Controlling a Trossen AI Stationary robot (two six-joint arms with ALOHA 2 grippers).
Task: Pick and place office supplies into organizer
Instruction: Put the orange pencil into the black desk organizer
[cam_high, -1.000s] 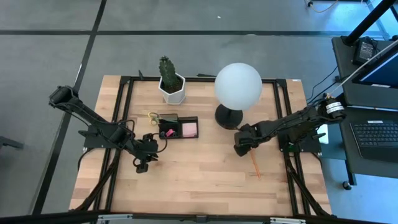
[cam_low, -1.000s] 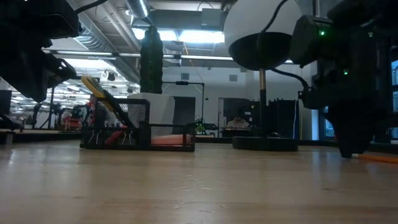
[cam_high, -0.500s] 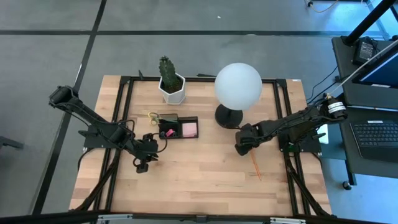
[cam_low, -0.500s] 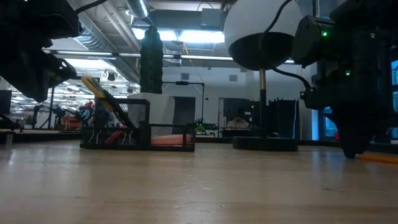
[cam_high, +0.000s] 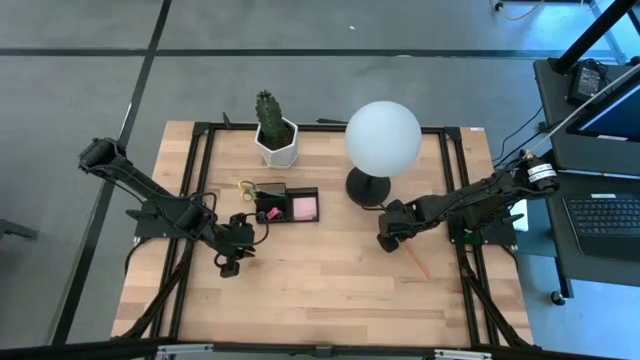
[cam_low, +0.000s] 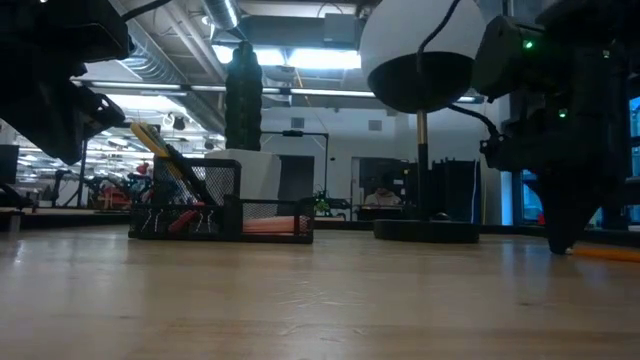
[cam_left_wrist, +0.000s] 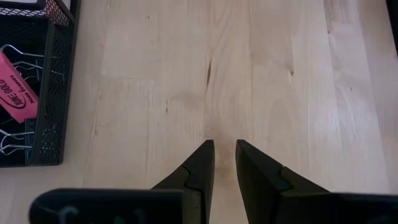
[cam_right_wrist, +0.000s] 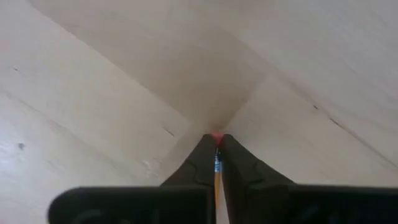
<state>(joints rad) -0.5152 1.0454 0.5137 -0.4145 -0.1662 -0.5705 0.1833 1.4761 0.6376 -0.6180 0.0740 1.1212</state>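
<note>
An orange pencil (cam_high: 415, 262) lies on the wooden table near the lamp base, and my right gripper (cam_high: 386, 243) is shut on its end. The black mesh organizer (cam_high: 286, 205) stands at the table's middle left. It holds yellow-handled scissors (cam_high: 245, 187), a pink sticky-note pad (cam_high: 303, 207), binder clips (cam_left_wrist: 12, 56) and a small pink piece (cam_left_wrist: 18, 94). My left gripper (cam_high: 230, 266) hangs just near of the organizer. Its fingers (cam_left_wrist: 198, 163) stand a narrow gap apart over bare wood, with nothing between them. My right gripper pinches the pencil between its two fingertips at the eraser end, on the metal band (cam_right_wrist: 216, 163). The pink eraser (cam_right_wrist: 216, 134) pokes out just past the tips. The fingers point almost straight down. The pencil's shaft (cam_low: 610, 255) stays low on the table.
A white globe lamp (cam_high: 383, 138) on a black base (cam_high: 366, 187) stands just behind my right gripper. A cactus in a white pot (cam_high: 274, 135) is at the far edge behind the organizer. Bare wood spreads across the table's near half (cam_high: 320, 290).
My right gripper has shut on the pencil's eraser end while staying in place. The pencil has turned about that end. Its free tip has swung toward the table's right edge, still on the wood.
</note>
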